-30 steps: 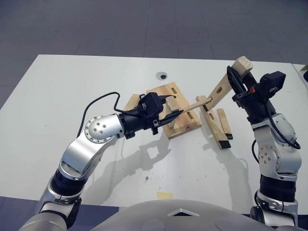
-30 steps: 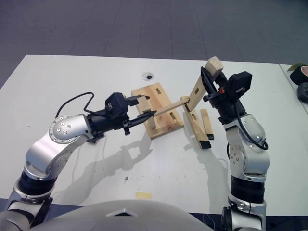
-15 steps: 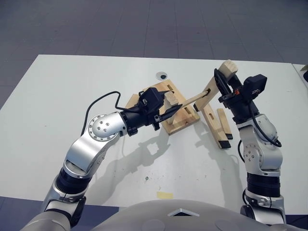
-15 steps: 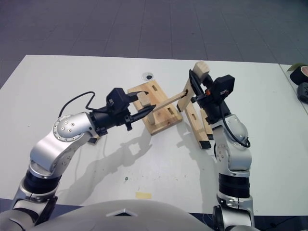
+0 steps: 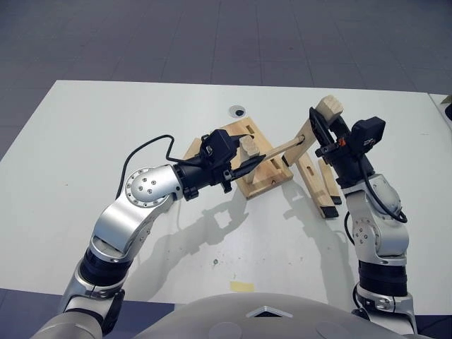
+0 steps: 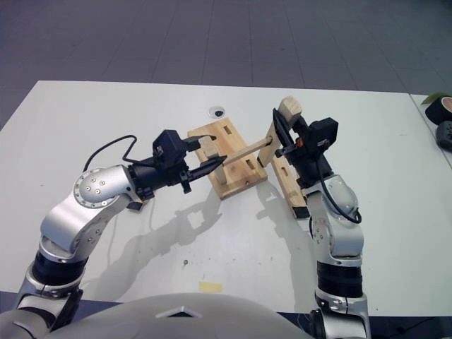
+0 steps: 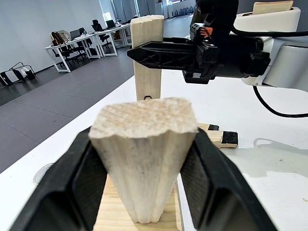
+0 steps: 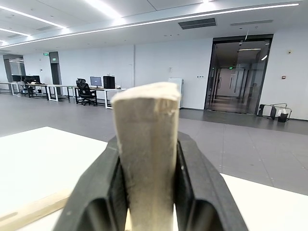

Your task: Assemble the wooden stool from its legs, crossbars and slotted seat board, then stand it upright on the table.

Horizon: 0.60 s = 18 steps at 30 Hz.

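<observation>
Crossbar (image 5: 282,149) going into leg (image 5: 329,107) slot, mid-air.
Left gripper (image 5: 247,162) clenching upright leg, right gripper (image 5: 318,134) clamping leg; seat board (image 5: 267,180) lying on table (image 5: 106,120). Next, I'd say: pushing the joint home, keeping it square.

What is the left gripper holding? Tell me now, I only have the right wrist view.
Observer: The left gripper is shut on an upright leg at the seat board.
Operator: Report what links it to the leg I'm gripping.
Observer: A crossbar runs from beside the upright leg to the raised leg in the right gripper.
</observation>
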Motion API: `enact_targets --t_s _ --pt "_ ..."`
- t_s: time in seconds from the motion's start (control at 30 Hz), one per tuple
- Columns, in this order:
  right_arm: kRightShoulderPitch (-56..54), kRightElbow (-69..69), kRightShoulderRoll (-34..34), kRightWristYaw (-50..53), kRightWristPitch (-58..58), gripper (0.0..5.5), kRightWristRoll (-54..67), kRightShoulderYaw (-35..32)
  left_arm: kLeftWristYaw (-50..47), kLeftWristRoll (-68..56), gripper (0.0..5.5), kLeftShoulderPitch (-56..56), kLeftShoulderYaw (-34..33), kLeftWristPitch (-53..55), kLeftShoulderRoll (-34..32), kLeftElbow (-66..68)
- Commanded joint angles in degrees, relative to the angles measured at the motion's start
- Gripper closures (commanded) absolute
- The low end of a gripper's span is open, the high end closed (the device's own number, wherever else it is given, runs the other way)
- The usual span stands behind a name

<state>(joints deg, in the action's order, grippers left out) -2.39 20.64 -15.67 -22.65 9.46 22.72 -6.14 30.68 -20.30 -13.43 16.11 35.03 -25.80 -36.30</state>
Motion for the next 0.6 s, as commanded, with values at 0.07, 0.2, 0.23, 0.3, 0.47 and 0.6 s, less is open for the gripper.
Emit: enact_targets --t_s 0.07,0.2,0.23,0.3,0.47,0.6 --pt "-2.53 6.32 0.38 -0.96 3.78 4.49 4.02 2.37 0.35 1.55 3.47 2.05 2.83 2.05 -0.76 1.94" --pt "-2.11 7.04 -0.35 0.11 8.14 4.49 4.5 2.9 0.39 1.96 3.47 2.21 2.92 1.94 -0.9 1.82" --pt "-1.74 6.76 -0.62 0.58 10.18 4.49 4.67 3.08 0.5 2.16 3.47 2.38 2.89 1.8 -1.21 1.82" --pt "-1.14 5.92 -0.94 1.82 14.47 4.49 5.58 3.0 0.76 2.42 3.47 2.51 2.9 1.57 -1.61 1.91" --pt "-2.65 3.6 1.27 5.64 21.36 4.49 12.0 -1.07 1.21 2.37 3.47 2.19 2.8 1.33 -1.92 2.16" --pt "-3.56 2.35 1.2 6.22 23.65 4.49 15.0 -2.98 1.99 2.33 3.47 2.0 2.92 1.1 -2.48 2.37"
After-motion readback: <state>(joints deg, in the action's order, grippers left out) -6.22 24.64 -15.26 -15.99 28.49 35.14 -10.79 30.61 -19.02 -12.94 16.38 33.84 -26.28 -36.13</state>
